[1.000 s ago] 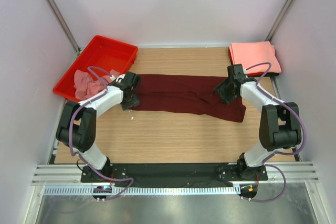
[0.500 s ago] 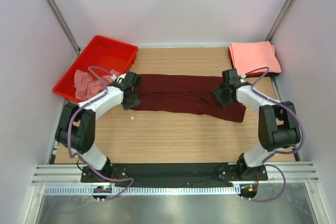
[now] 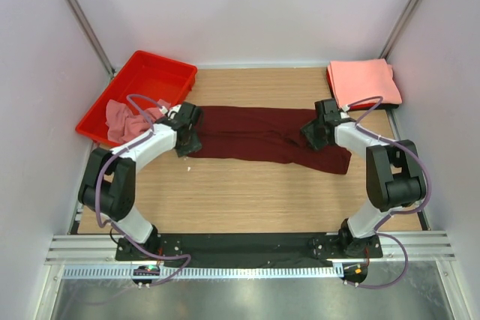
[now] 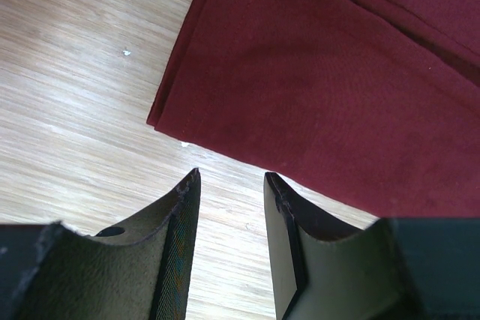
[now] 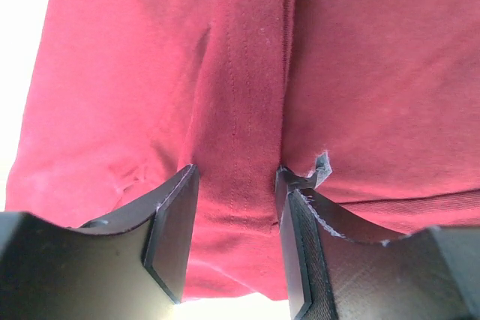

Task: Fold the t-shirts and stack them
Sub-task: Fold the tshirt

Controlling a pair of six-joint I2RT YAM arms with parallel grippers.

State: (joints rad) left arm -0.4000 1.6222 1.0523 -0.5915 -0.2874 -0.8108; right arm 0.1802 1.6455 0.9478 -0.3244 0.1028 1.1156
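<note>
The dark maroon t-shirt point(image 3: 255, 133) lies folded in a long strip across the middle of the table. My left gripper point(image 3: 187, 142) is open over bare wood just off the shirt's near left corner point(image 4: 169, 114), its fingertips point(image 4: 231, 177) apart and empty. My right gripper point(image 3: 313, 133) is open and low on the shirt's right end, with a seamed ridge of maroon cloth point(image 5: 240, 110) between its jaws point(image 5: 234, 171). A folded salmon-pink t-shirt point(image 3: 364, 82) lies at the back right. A crumpled dusty pink t-shirt point(image 3: 122, 119) lies in the red tray.
The red plastic tray point(image 3: 161, 73) stands at the back left, close behind my left arm. The wooden table point(image 3: 240, 192) is walled on both sides and at the back. A small white speck point(image 4: 126, 52) lies on the wood near the shirt's left edge.
My right gripper has shifted a little to the left and back along the shirt's right end. The left gripper has hardly moved.
</note>
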